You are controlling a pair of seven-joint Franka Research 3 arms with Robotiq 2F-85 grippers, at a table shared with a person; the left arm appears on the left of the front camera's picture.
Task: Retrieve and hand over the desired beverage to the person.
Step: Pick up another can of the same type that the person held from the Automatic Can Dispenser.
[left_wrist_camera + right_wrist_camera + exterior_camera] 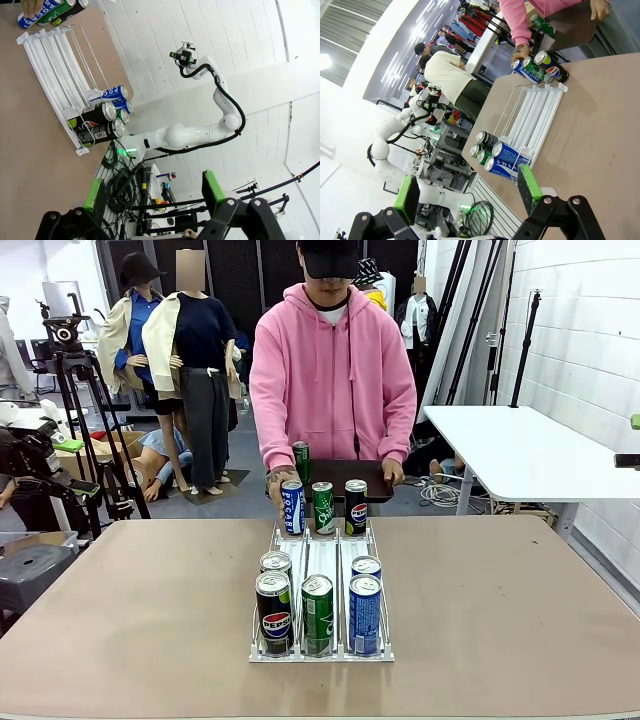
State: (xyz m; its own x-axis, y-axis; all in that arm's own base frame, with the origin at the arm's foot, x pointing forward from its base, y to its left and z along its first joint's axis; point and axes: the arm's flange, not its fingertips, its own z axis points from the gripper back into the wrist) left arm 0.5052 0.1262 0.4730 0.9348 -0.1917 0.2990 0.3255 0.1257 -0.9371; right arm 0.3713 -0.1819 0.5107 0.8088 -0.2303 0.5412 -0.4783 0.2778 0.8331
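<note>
A tan table (120, 620) fills the foreground, with a white wall (590, 330) to our right. On the table stands a white three-lane rack (322, 552). The person (335, 370) at the far side has one hand (278, 483) on the far blue can (292, 508) and holds a dark tray (345, 475) carrying a tray can (302, 462). Our left gripper (154, 192) and right gripper (467, 192) both hang with jaws wide apart and nothing between them, well back from the rack. The drinks nearest us wait at the rack's near end: a black can (274, 615), a near green can (318, 615) and a near blue can (365, 615) (which one is wanted we cannot tell yet). We judge it best to wait until the hand leaves and a choice shows. Then we would take the front can of that lane with pads square on its sides, and lift it clear of the rack's lip before reaching across. We can read "PEPSI" on the black can, "POCARI" on the far blue can, "SWEAT" on the near blue can in the right wrist view, and "Sprite" on the far green can (323, 508).
</note>
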